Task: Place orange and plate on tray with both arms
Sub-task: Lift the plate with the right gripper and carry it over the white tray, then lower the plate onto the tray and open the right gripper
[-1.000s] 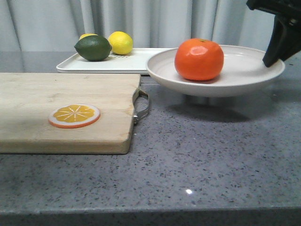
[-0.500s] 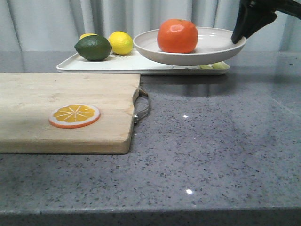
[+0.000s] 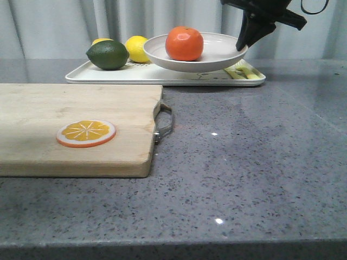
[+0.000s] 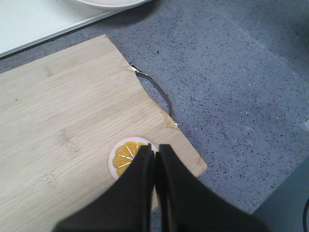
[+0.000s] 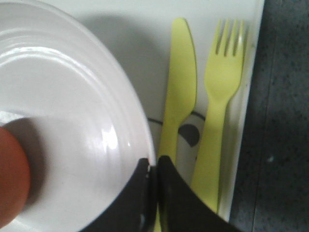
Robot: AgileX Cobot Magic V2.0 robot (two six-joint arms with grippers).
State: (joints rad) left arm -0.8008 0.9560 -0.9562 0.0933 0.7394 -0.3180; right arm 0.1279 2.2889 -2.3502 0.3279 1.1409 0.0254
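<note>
The orange (image 3: 184, 43) lies in the off-white plate (image 3: 217, 58), which is held in the air just above the white tray (image 3: 135, 75) at the back. My right gripper (image 3: 242, 44) is shut on the plate's right rim; in the right wrist view the gripper (image 5: 155, 164) pinches the rim of the plate (image 5: 72, 121), with the orange (image 5: 12, 179) at the edge. My left gripper (image 4: 155, 151) is shut and empty, hovering over the orange slice (image 4: 126, 155) on the cutting board (image 4: 58, 125). It is out of the front view.
A dark green lime (image 3: 107, 55) and two yellow lemons (image 3: 136, 47) lie on the tray's left part. A yellow-green knife (image 5: 178, 92) and fork (image 5: 219, 101) lie on its right part. The wooden cutting board (image 3: 65, 127) with the orange slice (image 3: 85, 132) fills the front left.
My right gripper has carried the plate with the orange left and farther back, from over the grey table to over the tray. Nothing else moved.
</note>
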